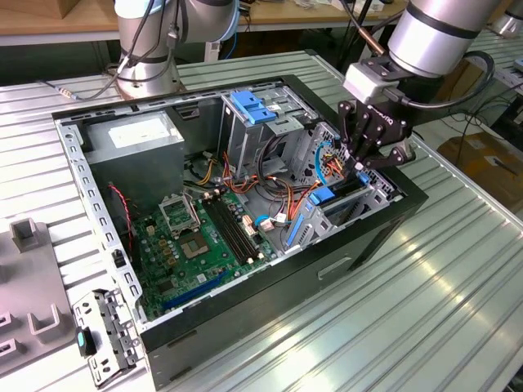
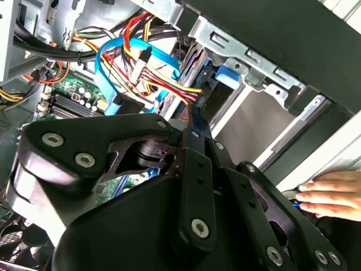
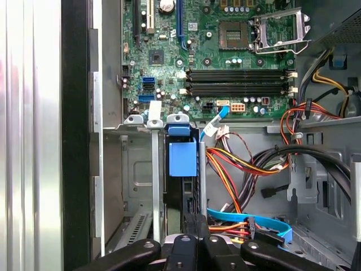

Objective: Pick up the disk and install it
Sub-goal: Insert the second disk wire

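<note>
The open case (image 1: 245, 204) lies on the desk (image 1: 425, 310), and the gripper (image 1: 372, 151) hangs over its corner at the exterior view's right. Directly under the fingers (image 3: 192, 248) the disk (image 3: 183, 169) stands on edge in the drive bay (image 1: 343, 204). Beside the fingers, inside the case, runs a bundle of cables (image 2: 141, 68). Beyond the bay, farther from the fingers, the motherboard (image 1: 204, 237) lies flat on the case floor. A hand (image 2: 333, 195) rests well away from the gripper, outside the case wall.
</note>
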Robot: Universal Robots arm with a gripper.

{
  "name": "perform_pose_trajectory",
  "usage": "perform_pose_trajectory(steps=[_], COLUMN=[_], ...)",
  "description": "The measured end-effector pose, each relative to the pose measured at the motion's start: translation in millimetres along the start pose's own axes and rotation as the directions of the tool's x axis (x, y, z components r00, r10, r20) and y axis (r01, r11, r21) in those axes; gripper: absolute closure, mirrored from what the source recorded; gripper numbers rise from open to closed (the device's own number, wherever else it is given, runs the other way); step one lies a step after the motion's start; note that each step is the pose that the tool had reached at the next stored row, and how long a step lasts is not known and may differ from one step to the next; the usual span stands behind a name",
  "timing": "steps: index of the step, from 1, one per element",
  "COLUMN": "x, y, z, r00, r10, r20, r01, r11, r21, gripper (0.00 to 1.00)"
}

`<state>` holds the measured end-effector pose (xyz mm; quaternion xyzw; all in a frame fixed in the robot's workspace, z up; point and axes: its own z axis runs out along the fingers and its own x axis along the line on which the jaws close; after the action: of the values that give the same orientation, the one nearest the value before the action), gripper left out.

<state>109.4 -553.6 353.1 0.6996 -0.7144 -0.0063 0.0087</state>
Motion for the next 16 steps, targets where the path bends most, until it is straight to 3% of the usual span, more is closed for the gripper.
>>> perform_pose_trajectory(steps=[4, 16], x=[0.2, 0.1], y=[5.3, 6.5], z=[0.1, 0.1], r00=[1.0000, 1.0000], r10=[0.000, 0.000], r20=[0.0000, 0.0000], r01=[0.000, 0.000], r11=[1.0000, 1.0000], r21=[0.0000, 0.0000], gripper=[0.89, 0.89])
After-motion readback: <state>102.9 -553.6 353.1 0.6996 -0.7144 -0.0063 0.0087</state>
